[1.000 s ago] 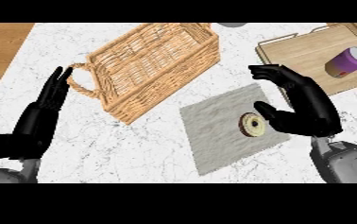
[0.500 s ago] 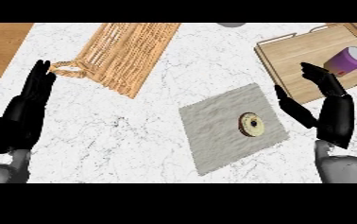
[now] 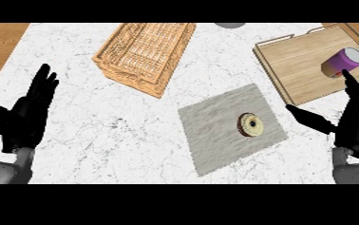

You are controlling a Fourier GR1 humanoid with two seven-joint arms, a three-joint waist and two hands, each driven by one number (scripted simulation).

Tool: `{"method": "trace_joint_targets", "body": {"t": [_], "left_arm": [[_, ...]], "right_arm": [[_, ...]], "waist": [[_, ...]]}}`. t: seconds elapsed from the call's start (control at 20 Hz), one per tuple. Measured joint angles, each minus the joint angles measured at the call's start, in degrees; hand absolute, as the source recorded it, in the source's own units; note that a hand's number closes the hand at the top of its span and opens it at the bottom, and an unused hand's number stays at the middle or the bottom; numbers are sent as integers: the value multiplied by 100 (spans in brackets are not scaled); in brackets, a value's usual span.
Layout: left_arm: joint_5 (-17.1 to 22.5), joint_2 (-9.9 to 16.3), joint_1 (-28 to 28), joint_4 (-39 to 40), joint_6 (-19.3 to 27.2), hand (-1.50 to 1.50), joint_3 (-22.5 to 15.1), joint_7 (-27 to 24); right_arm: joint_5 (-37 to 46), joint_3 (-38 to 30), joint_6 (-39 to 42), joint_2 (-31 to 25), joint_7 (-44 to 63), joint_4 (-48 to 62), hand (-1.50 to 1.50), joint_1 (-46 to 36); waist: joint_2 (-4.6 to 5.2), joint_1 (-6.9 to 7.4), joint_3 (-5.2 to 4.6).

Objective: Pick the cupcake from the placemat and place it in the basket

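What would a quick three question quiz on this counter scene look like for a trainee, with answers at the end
1. True or false: the cupcake is already in the basket.
2. Multiple choice: the purple cup stands on A) the placemat, B) the wooden tray, C) bare counter.
3. Fill in: the right robot hand is ____ of the placemat, fingers straight.

Key:
1. False; it sits on the placemat.
2. B.
3. Right. It is open and touches nothing, as does the left robot hand by the left edge.
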Motion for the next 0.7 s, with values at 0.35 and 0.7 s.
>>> {"method": "trace_joint_targets", "body": {"t": [0.35,0.7], "left_arm": [[-45,-78,-103,97,22,0,-68,137],[-132,-259,-410,450,-89,0,-28,151]], "right_arm": [[-191,667,2143,-654,2179,-937,-150,103],[-702,709,3271,-950,3860,-2795,-150,16]], "waist": [[-25,-4,-3],[-2,42,30]]}}
